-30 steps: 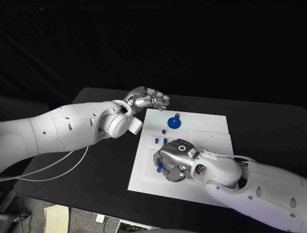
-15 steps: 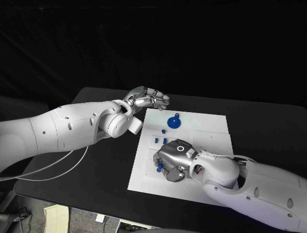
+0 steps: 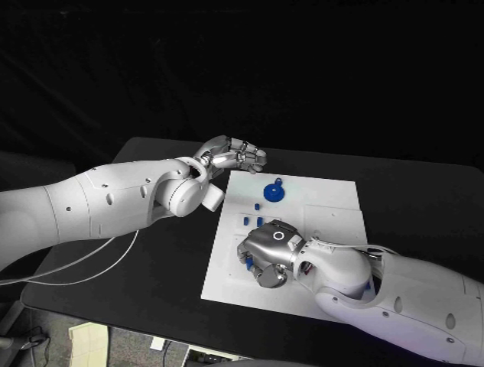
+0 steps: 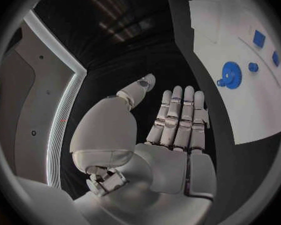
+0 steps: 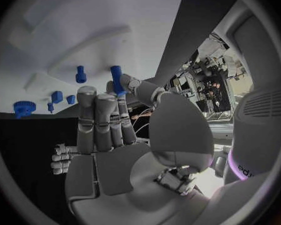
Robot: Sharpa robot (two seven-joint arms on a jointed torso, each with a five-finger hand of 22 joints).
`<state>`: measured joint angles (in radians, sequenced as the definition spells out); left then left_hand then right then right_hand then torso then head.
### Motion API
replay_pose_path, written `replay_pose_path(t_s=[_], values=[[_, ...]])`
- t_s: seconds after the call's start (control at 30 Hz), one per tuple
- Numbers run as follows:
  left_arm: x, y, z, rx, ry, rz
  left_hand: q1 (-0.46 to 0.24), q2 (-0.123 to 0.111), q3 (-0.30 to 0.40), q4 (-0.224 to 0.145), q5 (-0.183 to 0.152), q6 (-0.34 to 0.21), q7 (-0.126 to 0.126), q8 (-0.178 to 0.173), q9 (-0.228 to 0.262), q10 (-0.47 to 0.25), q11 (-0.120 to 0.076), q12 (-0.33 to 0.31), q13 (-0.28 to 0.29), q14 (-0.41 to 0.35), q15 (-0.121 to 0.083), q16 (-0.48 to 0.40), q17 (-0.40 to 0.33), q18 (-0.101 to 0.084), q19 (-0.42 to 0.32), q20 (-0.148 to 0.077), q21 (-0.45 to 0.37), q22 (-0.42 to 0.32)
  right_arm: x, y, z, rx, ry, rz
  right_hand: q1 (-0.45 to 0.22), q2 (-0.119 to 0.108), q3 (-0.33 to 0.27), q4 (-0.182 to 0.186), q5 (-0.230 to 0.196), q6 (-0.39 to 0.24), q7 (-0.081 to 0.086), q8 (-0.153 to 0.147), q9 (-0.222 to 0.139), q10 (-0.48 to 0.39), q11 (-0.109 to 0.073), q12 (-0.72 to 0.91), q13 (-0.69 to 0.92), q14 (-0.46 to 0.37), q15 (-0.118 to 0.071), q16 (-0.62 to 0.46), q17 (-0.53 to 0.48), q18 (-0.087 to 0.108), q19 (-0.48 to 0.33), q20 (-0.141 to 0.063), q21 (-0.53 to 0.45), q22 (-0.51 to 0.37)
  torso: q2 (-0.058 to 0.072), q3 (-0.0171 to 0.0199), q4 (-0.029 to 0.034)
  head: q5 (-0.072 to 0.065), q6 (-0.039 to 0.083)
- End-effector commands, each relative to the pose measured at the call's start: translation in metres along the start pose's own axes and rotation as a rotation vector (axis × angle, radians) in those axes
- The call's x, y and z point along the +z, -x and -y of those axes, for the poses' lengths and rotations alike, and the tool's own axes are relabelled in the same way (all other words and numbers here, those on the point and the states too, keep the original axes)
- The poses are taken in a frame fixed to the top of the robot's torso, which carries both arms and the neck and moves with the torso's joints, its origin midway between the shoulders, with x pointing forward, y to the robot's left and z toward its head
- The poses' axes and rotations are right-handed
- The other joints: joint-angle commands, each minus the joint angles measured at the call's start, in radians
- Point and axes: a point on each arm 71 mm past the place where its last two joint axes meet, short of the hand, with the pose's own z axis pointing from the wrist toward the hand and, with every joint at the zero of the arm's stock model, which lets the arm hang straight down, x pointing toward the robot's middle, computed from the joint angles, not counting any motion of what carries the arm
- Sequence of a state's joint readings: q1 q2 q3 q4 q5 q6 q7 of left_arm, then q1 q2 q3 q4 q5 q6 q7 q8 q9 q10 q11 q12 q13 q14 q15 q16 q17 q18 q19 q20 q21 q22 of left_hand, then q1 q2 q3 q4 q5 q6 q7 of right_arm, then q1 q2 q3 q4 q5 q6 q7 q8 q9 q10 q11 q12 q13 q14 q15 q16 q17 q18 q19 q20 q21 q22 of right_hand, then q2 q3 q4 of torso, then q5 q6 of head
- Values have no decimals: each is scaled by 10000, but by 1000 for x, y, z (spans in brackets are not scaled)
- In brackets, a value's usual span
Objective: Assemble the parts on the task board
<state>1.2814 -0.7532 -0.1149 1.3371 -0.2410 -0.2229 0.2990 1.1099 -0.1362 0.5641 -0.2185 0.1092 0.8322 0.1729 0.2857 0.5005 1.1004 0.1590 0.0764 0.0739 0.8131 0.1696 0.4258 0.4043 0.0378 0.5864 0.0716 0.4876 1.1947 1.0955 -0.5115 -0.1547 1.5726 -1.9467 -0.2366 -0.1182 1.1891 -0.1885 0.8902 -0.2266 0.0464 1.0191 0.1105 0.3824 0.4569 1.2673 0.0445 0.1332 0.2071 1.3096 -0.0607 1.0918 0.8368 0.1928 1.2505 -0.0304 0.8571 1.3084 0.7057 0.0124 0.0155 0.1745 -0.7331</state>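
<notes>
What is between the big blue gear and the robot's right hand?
In the head view, small blue parts lie on the white task board between the blue gear and the right hand.

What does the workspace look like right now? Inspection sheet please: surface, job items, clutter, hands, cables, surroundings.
Surface: black table, with the white task board in its middle.
Job's things: blue gear on the board's far part; small blue parts loose nearer the middle; blue peg pinched in the right hand.
Clutter: nothing seen.
Hands: left hand holds nothing, fingers straight, beside the board's far left corner; right hand over the board's near part, holding the peg.
Cables: white cable hanging under the left arm.
Surroundings: dark backdrop behind the table.
</notes>
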Motion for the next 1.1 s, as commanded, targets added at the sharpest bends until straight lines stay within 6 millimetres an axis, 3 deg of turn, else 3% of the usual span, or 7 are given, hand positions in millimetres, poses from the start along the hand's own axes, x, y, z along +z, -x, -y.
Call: replay_pose_path(t_s=[0.03, 0.37, 0.47, 0.53, 0.57, 0.73, 1.1], values=[[1, -2, 2, -96, -83, -122, 22, 116, -63, 9, 39, 66, 29, 51, -17, 94, -1, 0, -9, 29, -2, 34, 16, 198, 68, -29, -67, 16, 0, -7, -4, -157, 89, -589, 12, 45, -19, -61, 22, 63, -11, 58, 11, 482, -15, 45, 249, -24, -86, 41, -12, 690, 60, -85, 41, 141, 3, -5, -3, 0, -10], [0, -1, 1, -91, -73, -104, 21, 117, -64, 8, 38, 66, 30, 52, -19, 95, -1, -2, -10, 28, -2, 35, 16, 197, 70, -29, -72, 19, -2, -9, 0, 86, 12, -727, -53, 21, -18, -50, 35, 46, -2, 46, 17, 457, -2, 20, 253, -38, -71, 28, -30, 690, 37, -64, 30, 139, 0, 4, -4, 5, -20], [0, -1, 1, -89, -65, -97, 20, 115, -65, 8, 37, 66, 30, 53, -20, 95, 0, -3, -10, 28, -2, 36, 16, 197, 70, -29, -73, 20, -3, -9, 1, 288, -9, -594, -435, -172, -354, -135, 930, -65, 54, -49, 2, 334, 63, -94, 250, -29, -18, 25, -88, 690, 21, -18, 45, 151, -1, 4, -9, 7, -22], [0, -1, 1, -92, -63, -107, 20, 115, -66, 7, 37, 66, 30, 53, -20, 95, 0, -3, -10, 27, -2, 36, 16, 197, 71, -29, -74, 20, -3, -8, 1, 376, -11, -475, -671, -277, -669, -180, 1203, -140, 91, -98, -4, 257, 97, -156, 244, -27, 5, 33, -109, 689, 26, -10, 59, 155, -3, 4, -12, 6, -19], [0, -1, 1, -93, -63, -108, 20, 114, -66, 7, 37, 66, 30, 53, -20, 95, 0, -3, -11, 27, -2, 36, 16, 197, 71, -29, -74, 20, -3, -8, 2, 409, -29, -417, -921, -476, -955, -186, 1198, -298, 158, -186, -37, 90, 132, -254, 206, -25, 74, 41, -112, 690, 38, 1, 80, 164, -3, 4, -12, 6, -19], [0, -1, 1, -91, -60, -105, 19, 114, -66, 7, 37, 65, 30, 53, -21, 94, 0, -5, -11, 26, -1, 36, 16, 196, 71, -29, -76, 22, -3, -6, 3, 453, -129, -102, -1190, -541, -1915, -358, 1179, -892, 407, -510, -163, -564, 387, -642, 29, -14, 301, 126, -119, 690, 53, -26, 92, 145, 1, 5, -8, -4, -12], [0, 0, 1, -90, -48, -98, 18, 113, -67, 7, 36, 65, 30, 54, -22, 94, 1, -6, -12, 25, -1, 37, 15, 196, 72, -28, -79, 23, -5, -3, 5, 501, -225, 247, -986, -623, -2024, -303, 1101, -1079, 497, -607, -218, -793, 470, -660, -64, -49, 381, 159, -149, 690, 44, -30, 33, 103, 5, 1, -4, -35, 4]])
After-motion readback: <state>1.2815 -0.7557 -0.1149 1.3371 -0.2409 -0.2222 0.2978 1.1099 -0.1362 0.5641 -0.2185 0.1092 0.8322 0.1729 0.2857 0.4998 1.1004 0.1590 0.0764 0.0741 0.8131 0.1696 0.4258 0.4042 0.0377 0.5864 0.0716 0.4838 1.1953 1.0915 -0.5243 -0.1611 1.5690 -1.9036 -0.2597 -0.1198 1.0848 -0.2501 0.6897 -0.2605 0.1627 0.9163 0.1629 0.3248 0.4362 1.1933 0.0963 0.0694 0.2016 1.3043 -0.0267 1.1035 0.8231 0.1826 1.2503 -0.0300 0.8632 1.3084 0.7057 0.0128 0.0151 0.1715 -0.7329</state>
